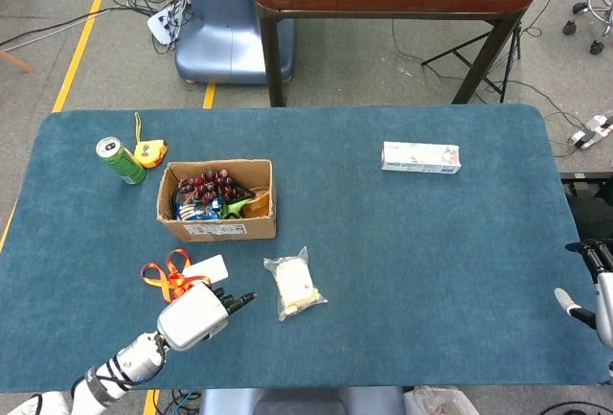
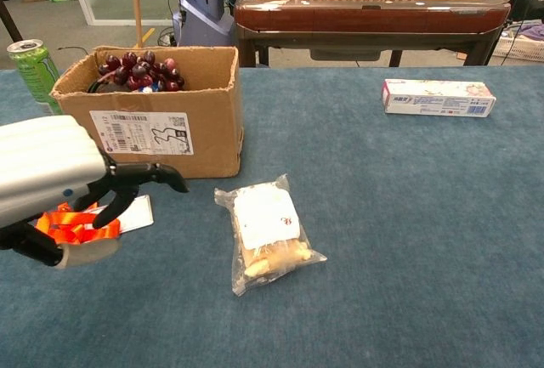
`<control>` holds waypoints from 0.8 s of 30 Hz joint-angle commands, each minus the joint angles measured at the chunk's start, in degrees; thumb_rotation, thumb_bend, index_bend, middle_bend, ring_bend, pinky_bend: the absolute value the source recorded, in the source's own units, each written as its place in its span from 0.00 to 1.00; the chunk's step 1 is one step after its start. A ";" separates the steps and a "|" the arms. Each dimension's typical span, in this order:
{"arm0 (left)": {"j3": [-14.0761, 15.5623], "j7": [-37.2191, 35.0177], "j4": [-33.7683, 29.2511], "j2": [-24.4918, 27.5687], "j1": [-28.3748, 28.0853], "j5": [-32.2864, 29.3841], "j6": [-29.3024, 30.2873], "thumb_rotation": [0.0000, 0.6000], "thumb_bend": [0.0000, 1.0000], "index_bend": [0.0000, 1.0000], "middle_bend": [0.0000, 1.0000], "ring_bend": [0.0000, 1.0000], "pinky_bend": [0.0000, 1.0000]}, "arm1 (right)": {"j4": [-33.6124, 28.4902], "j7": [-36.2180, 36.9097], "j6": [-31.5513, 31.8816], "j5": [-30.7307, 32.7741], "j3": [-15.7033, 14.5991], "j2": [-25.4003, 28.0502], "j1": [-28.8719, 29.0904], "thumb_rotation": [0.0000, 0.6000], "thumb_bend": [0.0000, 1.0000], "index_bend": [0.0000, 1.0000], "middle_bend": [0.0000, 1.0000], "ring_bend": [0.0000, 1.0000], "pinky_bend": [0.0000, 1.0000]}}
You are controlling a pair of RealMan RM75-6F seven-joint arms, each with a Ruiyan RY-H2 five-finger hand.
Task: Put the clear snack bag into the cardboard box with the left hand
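Observation:
The clear snack bag [image 1: 294, 287] [image 2: 266, 232] lies flat on the blue table, in front of and to the right of the cardboard box [image 1: 218, 201] [image 2: 150, 116]. The box holds dark grapes and other packets. My left hand [image 1: 199, 313] [image 2: 72, 185] hovers just left of the bag, fingers apart and pointing toward it, holding nothing. It covers part of the orange lanyard in the chest view. My right hand [image 1: 599, 287] shows only at the right edge of the head view, fingers spread, holding nothing.
An orange lanyard with a white card [image 1: 177, 275] [image 2: 73, 223] lies under the left hand. A green can [image 1: 121, 160] [image 2: 34, 76] and a small yellow tape measure stand left of the box. A toothpaste box [image 1: 420, 157] [image 2: 438, 97] lies far right.

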 commanded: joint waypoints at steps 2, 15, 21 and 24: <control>-0.40 1.13 0.41 -1.35 -2.29 -0.89 -2.75 1.00 0.30 0.18 0.64 0.65 0.85 | -0.47 -0.32 0.11 0.62 0.01 0.92 -0.53 1.00 0.10 0.33 0.32 0.21 0.33; -1.65 0.87 6.76 -7.33 -8.06 -1.14 -4.83 1.00 0.30 0.14 0.65 0.65 0.85 | -1.47 -0.85 0.97 1.03 0.19 2.17 -1.64 1.00 0.10 0.33 0.32 0.21 0.33; -1.31 1.72 9.25 -8.66 -10.47 -0.59 -5.89 1.00 0.30 0.14 0.65 0.66 0.85 | -1.53 0.63 2.53 1.03 0.75 2.64 -2.48 1.00 0.10 0.33 0.33 0.21 0.33; -0.96 2.07 10.26 -9.35 -11.29 -0.89 -6.55 1.00 0.30 0.14 0.66 0.67 0.85 | -1.50 1.18 3.24 0.87 0.93 2.84 -2.86 1.00 0.10 0.33 0.33 0.22 0.33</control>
